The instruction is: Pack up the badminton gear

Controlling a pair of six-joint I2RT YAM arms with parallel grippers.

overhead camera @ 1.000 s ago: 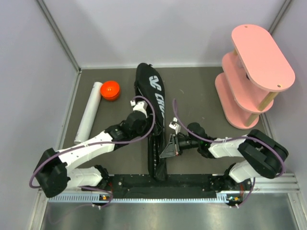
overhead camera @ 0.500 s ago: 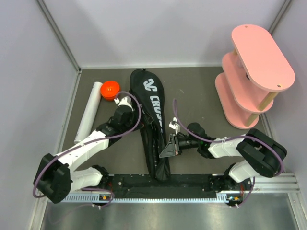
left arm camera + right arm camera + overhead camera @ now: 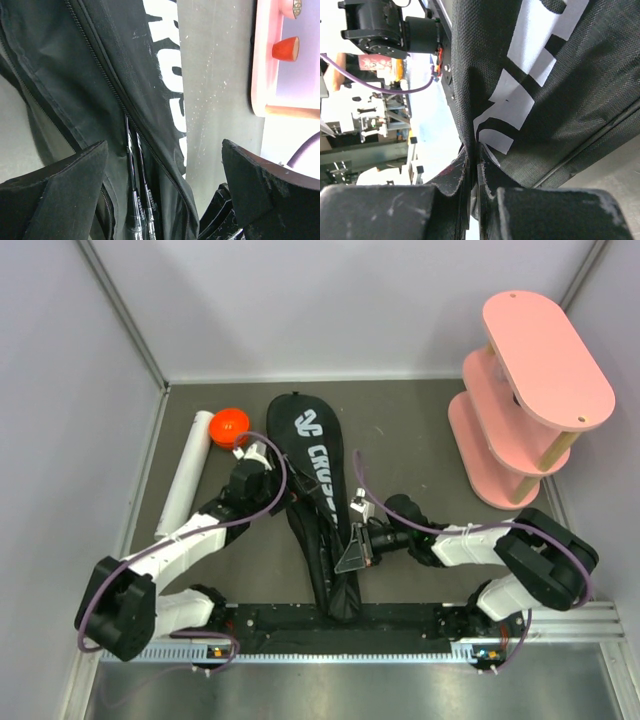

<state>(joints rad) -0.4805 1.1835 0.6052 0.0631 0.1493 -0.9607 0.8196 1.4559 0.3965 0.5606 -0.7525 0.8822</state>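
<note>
The black CROSSWAY bag (image 3: 318, 490) lies lengthwise in the middle of the mat, its zipper open along one side. In the left wrist view two black racket shafts (image 3: 134, 200) show inside the bag (image 3: 100, 75). My left gripper (image 3: 252, 451) hovers at the bag's left edge near the orange cap (image 3: 229, 427); it is open (image 3: 164, 150) and holds nothing. My right gripper (image 3: 352, 552) is at the bag's lower right edge, shut (image 3: 472, 155) on a fold of the bag's fabric (image 3: 560, 75). The long white tube (image 3: 185, 478) lies at the far left.
A pink tiered oval shelf (image 3: 530, 390) stands at the back right, and its edge shows in the left wrist view (image 3: 265, 60). Grey walls close the mat at the back and left. The arms' bases sit on the black rail (image 3: 340, 622) at the near edge.
My left gripper has opened wide and drawn back to the left, off the bag and toward the orange cap. The bag's head has swung left. The right gripper keeps its hold.
</note>
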